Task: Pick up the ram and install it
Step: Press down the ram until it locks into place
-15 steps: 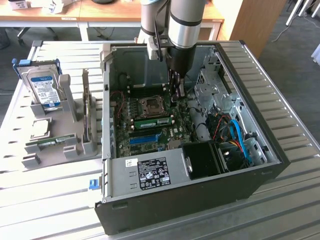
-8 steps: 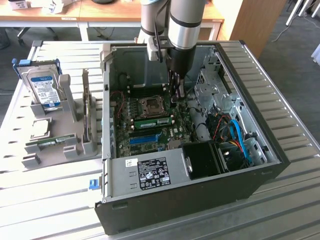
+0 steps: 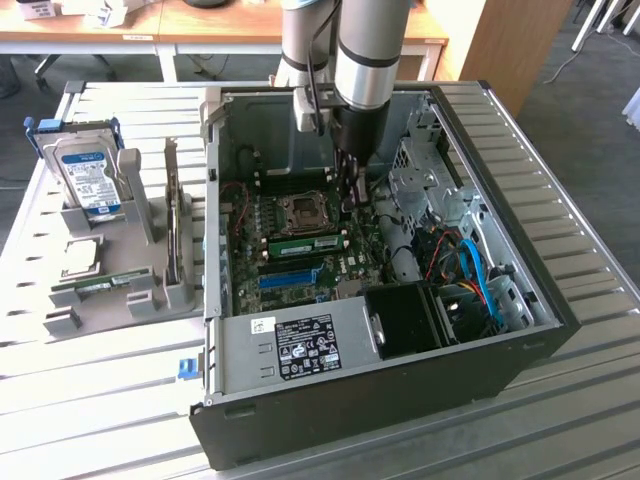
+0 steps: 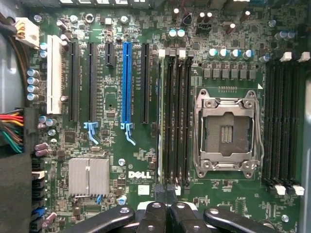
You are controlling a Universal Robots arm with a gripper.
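Green ram (image 3: 305,245) on mobo (image 3: 352,264), beside shut pincer (image 3: 347,203).

A pale slatted metal counter (image 3: 560,130) fills the foreground of the exterior view, its ribs catching bright light. Behind it stand wooden desks (image 3: 150,25) with white legs, some white items lying on their tops. A wooden panel (image 3: 505,45) rises toward the exterior view's right. The floor (image 3: 590,80) is dark grey carpet, with pale chair legs (image 3: 600,20) at the far corner.
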